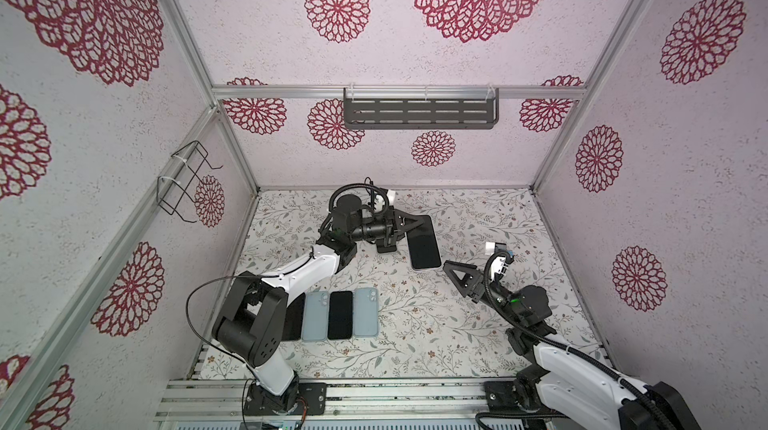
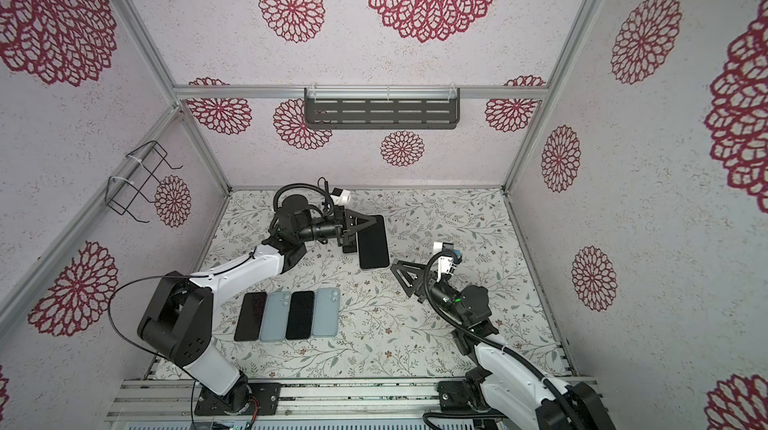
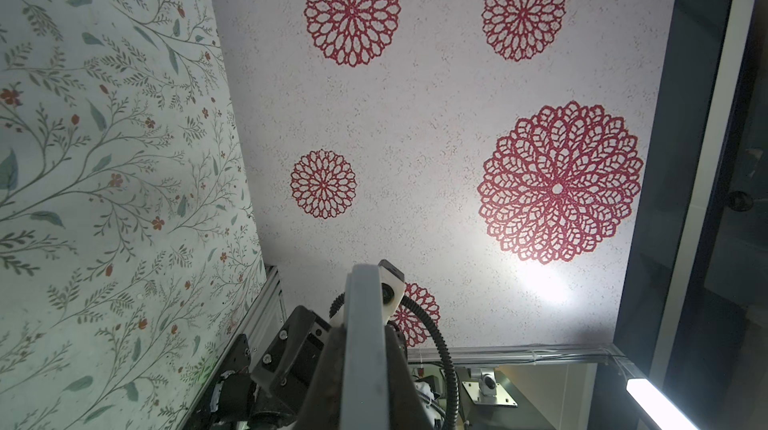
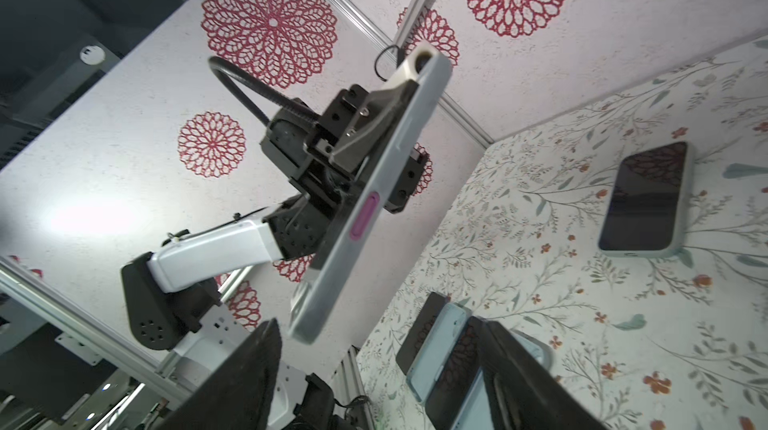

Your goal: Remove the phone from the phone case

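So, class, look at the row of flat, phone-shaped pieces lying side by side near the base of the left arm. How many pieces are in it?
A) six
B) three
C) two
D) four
D: in a top view the row shows four pieces side by side, two dark pieces alternating with two light blue pieces.

Phone case (image 3: 363, 345) edge-on before red-medallion wall (image 3: 436, 116)
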